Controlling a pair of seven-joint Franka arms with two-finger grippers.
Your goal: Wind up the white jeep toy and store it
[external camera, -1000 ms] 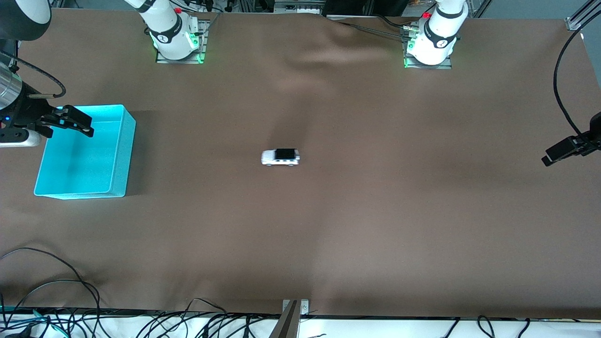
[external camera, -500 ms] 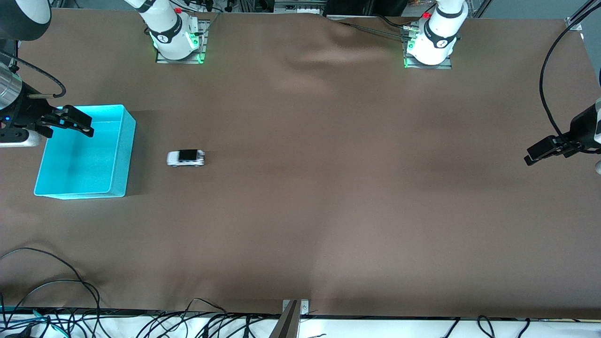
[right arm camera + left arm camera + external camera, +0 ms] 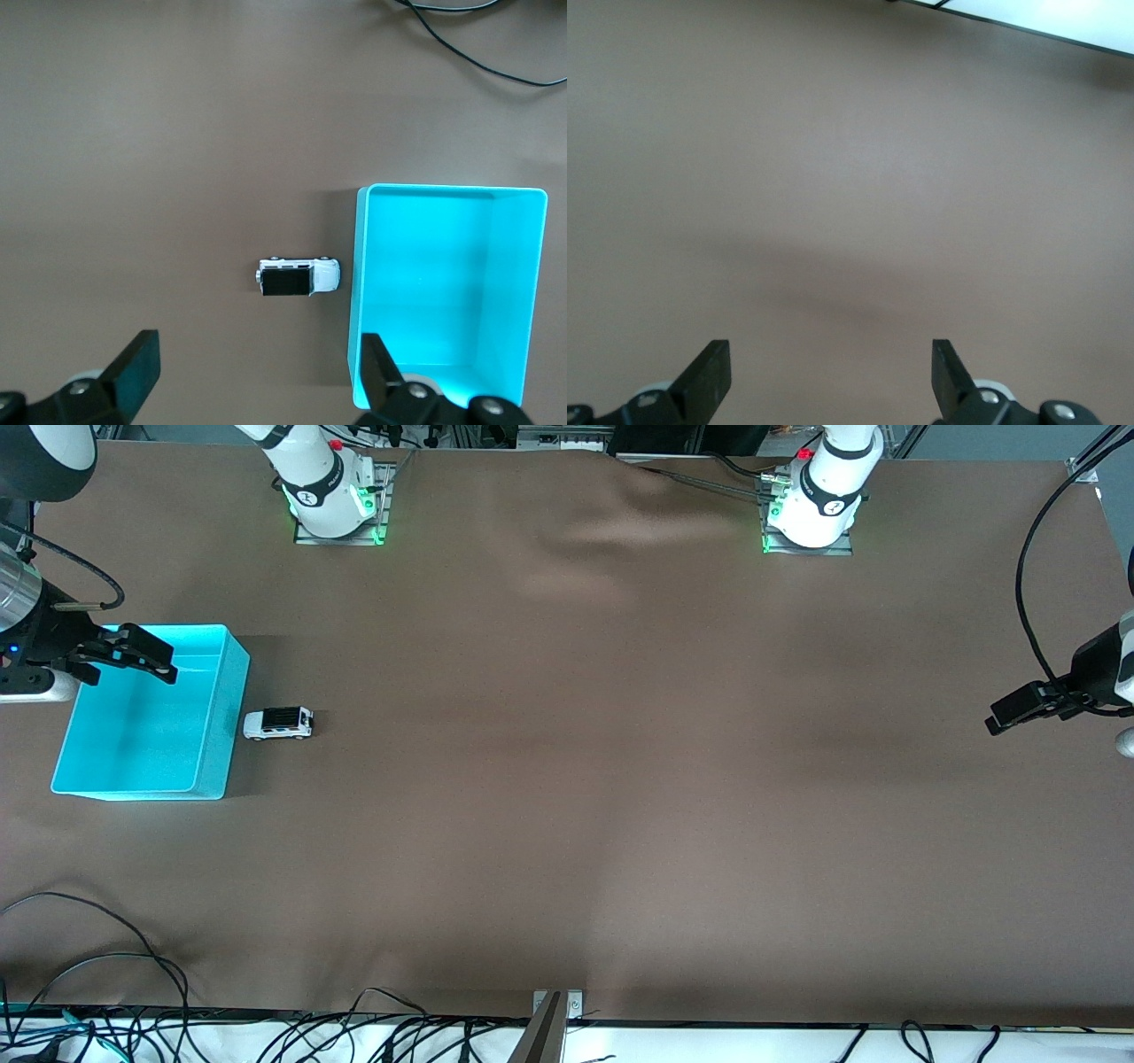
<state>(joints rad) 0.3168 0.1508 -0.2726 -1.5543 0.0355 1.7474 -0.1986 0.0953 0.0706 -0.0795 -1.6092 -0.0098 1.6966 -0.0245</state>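
Note:
The white jeep toy (image 3: 278, 724) (image 3: 299, 276), black-roofed, stands on the brown table right beside the turquoise bin (image 3: 232, 731) (image 3: 359, 292), its nose toward the bin's wall; whether they touch I cannot tell. My right gripper (image 3: 149, 660) (image 3: 257, 367) hangs open over the bin's corner farthest from the front camera, holding nothing. My left gripper (image 3: 1019, 713) (image 3: 831, 367) hovers open and empty over bare table at the left arm's end.
Both arm bases (image 3: 332, 505) (image 3: 811, 509) stand along the table's edge farthest from the front camera. Loose black cables (image 3: 97, 957) lie near the front edge at the right arm's end, and a metal bracket (image 3: 556, 1005) sits at mid front edge.
The jeep rolled on its own from the table's middle to the bin. The bin shifted slightly toward the right arm's end. The left gripper moved a little inward over the table.

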